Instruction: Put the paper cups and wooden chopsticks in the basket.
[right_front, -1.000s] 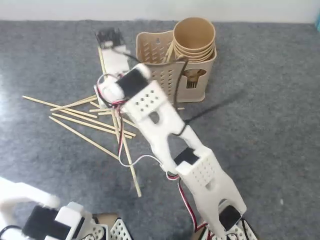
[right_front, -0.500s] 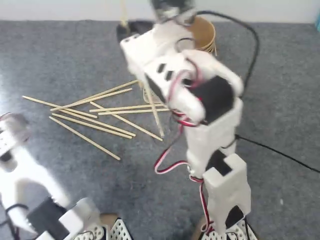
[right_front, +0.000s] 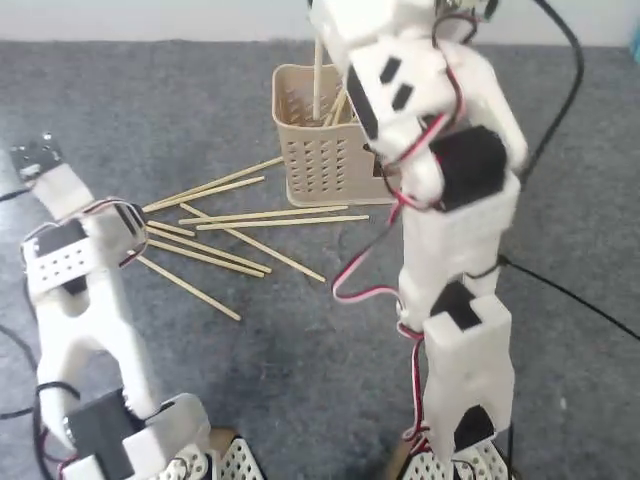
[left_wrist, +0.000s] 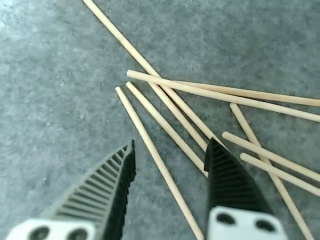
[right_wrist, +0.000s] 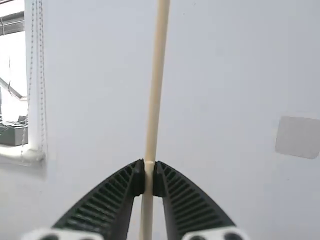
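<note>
Chopstick (right_front: 317, 85) held upright at the basket (right_front: 320, 170)
We see the right end effector (right_wrist: 148, 177) clenched on it, the left end effector (left_wrist: 170, 152) released above loose chopsticks (left_wrist: 166, 128) on the surface (left_wrist: 50, 75).

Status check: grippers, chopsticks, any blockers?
Right gripper shut on one wooden chopstick, upright over beige perforated plastic basket. Left gripper open above loose wooden chopsticks on grey carpet. No obstruction seen.

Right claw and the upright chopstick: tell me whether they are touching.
Touching. The right wrist view shows the right claw shut on the chopstick, with both jaws pressed against its sides and no gap.
</note>
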